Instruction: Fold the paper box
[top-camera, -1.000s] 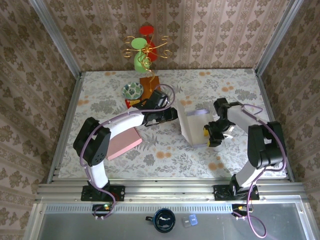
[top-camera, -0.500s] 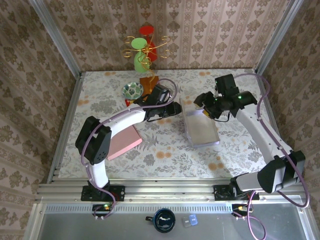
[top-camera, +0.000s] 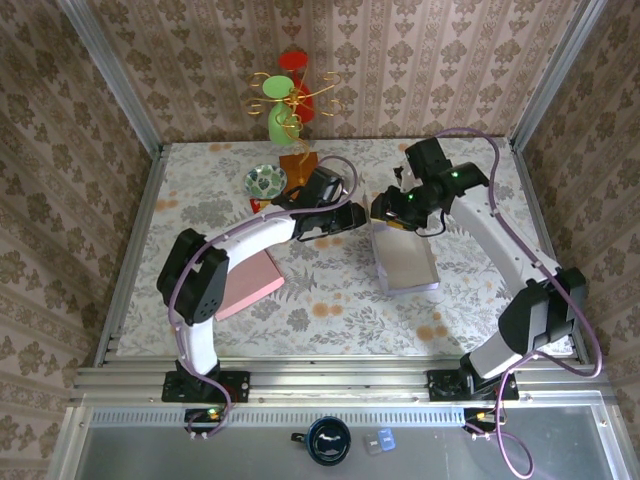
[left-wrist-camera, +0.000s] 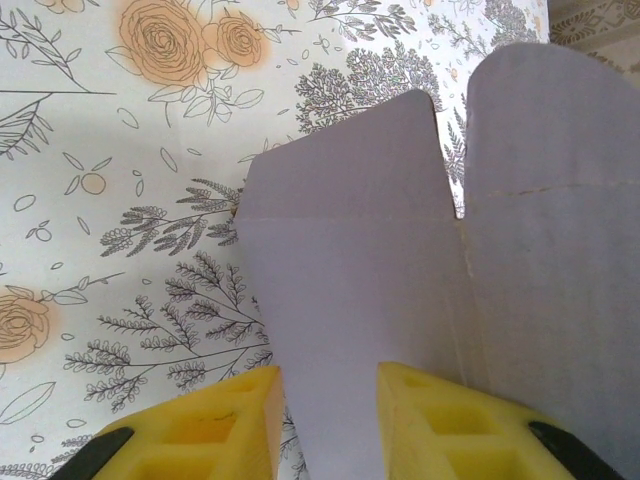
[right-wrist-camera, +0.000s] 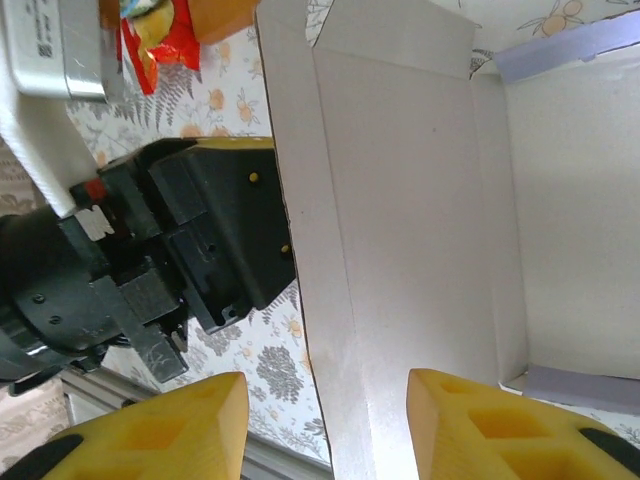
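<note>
The paper box (top-camera: 405, 262) lies open on the floral table, lilac outside and white inside. My left gripper (top-camera: 357, 218) is at the box's far left wall. In the left wrist view its yellow fingers (left-wrist-camera: 225, 425) stand partly apart, and a lilac flap (left-wrist-camera: 350, 270) lies across the gap. My right gripper (top-camera: 388, 210) hovers over the same far left corner. It (right-wrist-camera: 325, 430) is open and straddles the left wall's rim (right-wrist-camera: 315, 300) without touching it. The black body of the left gripper (right-wrist-camera: 200, 240) sits just outside that wall.
A pink pad (top-camera: 250, 285) lies left of the box. At the back stand a green vase with wire ornaments (top-camera: 283, 110), a small patterned bowl (top-camera: 265, 180) and an orange block (top-camera: 298, 165). A dark mug (top-camera: 328, 440) sits below the table's near rail.
The right arm swung from the box's near right side up to its far left corner, its jaws narrowing. The box's raised panel stayed up. The left gripper barely shifted.
</note>
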